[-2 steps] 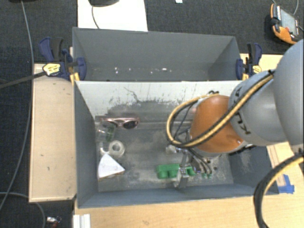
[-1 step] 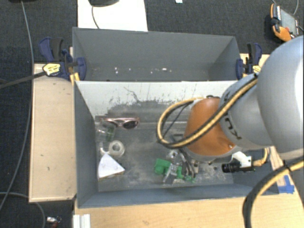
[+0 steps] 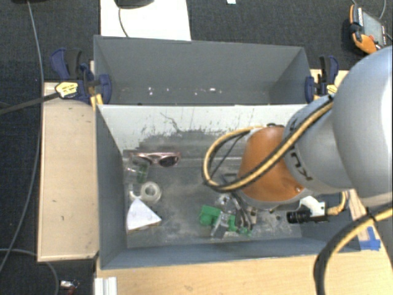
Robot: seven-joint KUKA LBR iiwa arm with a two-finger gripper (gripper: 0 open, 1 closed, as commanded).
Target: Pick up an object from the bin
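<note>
Low over the front floor of the bin (image 3: 113, 171), right of centre, with the hand (image 3: 236, 219) on or just above a small green piece (image 3: 210, 216) sticking out toward the view's left. Impossible to tell how far open, or whether gripping anything, beneath the orange wrist cover (image 3: 267, 165). Well apart leftward: pink sunglasses (image 3: 161, 159), tape roll (image 3: 150, 192).

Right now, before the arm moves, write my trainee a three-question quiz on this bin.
1. True or false: the pink sunglasses lie directly under the claw.
2. Which lies nearest the claw? A white triangle, B green piece, C pink sunglasses.
3. Fill in: the pale ring lies toward the view's ____ side of the bin.
Key: 1 false; 2 B; 3 left.
</note>
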